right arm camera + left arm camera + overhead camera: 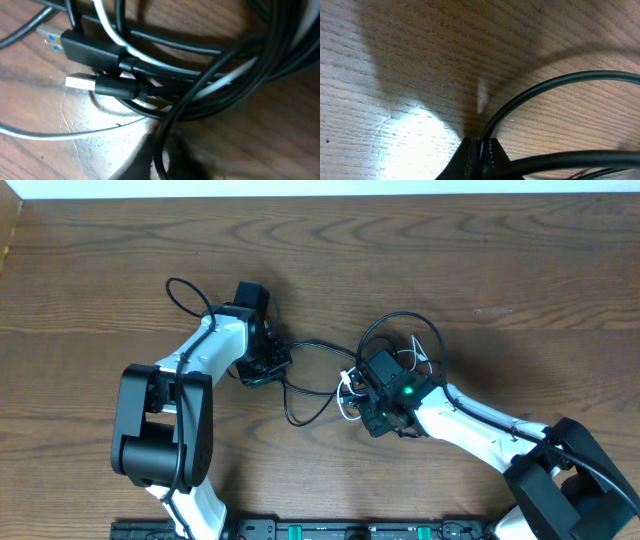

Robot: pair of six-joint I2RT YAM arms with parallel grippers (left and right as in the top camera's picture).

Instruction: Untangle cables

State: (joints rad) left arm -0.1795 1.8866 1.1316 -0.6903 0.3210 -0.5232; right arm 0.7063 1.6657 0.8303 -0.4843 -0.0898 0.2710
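The long black cable [316,346] runs across the table between my two grippers and loops toward the front [300,416]. My left gripper [262,364] is shut on one stretch of it; the left wrist view shows the black cable [555,82] arcing away from the closed fingertips [481,146]. My right gripper [353,393] sits over the tangle, and its jaws [161,156] are shut on a black cable strand [172,117]. The white cable [50,134] lies thin across the wood and also threads through the black coils [107,20]. Two USB plugs [80,82] lie side by side.
Both arms reach in from the front edge, the left arm [165,415] and the right arm [500,435]. Thick black arm wires arch over each wrist [185,292]. The bundle of coils fills the upper right wrist view [240,65].
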